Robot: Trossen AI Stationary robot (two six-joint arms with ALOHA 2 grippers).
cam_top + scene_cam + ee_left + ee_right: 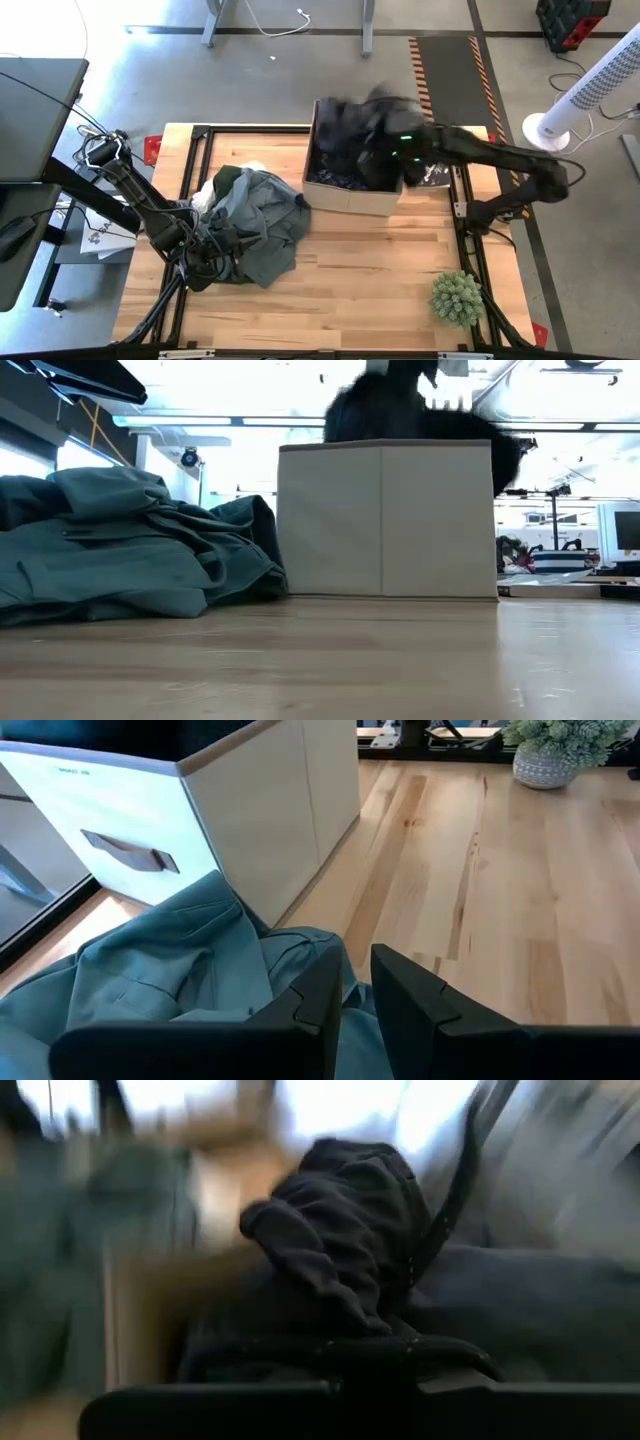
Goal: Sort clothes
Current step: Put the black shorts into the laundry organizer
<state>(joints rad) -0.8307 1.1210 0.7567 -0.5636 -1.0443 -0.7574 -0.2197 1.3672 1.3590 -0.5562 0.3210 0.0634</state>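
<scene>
Fabric fills my right gripper [385,1365]: I am pinching a black garment [365,125] and holding it over the tan box [350,195], which stands at the far middle of the wooden table [380,270]. In the right wrist view the cloth bunches up just past my fingers, with more dark fabric lying in the box below it. From table height the black mass [400,410] shows above the box's top edge, spilling toward its right side.

My left gripper [355,985] hovers at the table's left side, above the pile of clothes there. Its 2 fingers [410,990] stand close together with only a narrow gap between them, and grey-green cloth lies right under and between the tips; I cannot tell whether they are actually gripping it. That grey-green garment [255,225] is heaped just left of the box, apart from it, with a bit of white fabric [205,195] showing at its far left edge.

A small green potted plant [457,297] sits near the table's front right corner.
</scene>
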